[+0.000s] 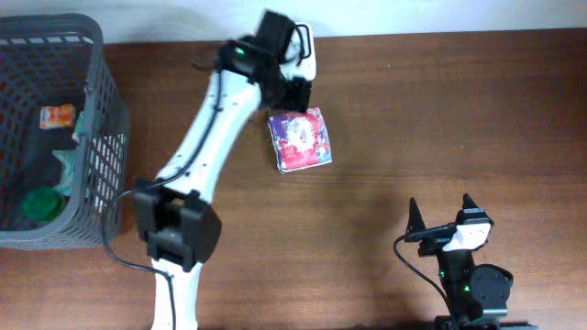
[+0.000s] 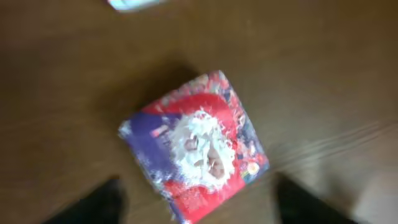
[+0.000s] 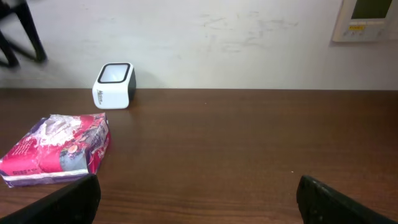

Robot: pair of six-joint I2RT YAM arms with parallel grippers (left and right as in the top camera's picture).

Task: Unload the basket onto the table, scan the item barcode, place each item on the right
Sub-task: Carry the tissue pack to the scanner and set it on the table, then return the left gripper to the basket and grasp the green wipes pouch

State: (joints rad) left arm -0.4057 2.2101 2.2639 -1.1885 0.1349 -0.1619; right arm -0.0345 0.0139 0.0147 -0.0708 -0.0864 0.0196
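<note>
Left claw [image 2: 198, 190] spread over packet [image 2: 196, 146]: red-purple wrapper, white picture in middle, flat on table [image 2: 329, 68]; right claw [image 3: 198, 186] spread

The basket [image 1: 92, 82] stood at the left edge of the worktop [image 1: 459, 110], and a few goods [image 1: 57, 116] lay inside it. The packet [image 1: 301, 139] lay flat on the worktop, about in the middle and well apart from the basket, to its right. The left tool [image 1: 292, 99] was over the far side of the packet; in the left wrist view, one finger was on each side of it. The scanner [image 3: 114, 85] stood straight behind the packet, near the far edge of the worktop, before the wall [image 3: 217, 43]. The right tool [image 1: 440, 203] was over the near right part of the worktop, well apart from the packet.
</note>
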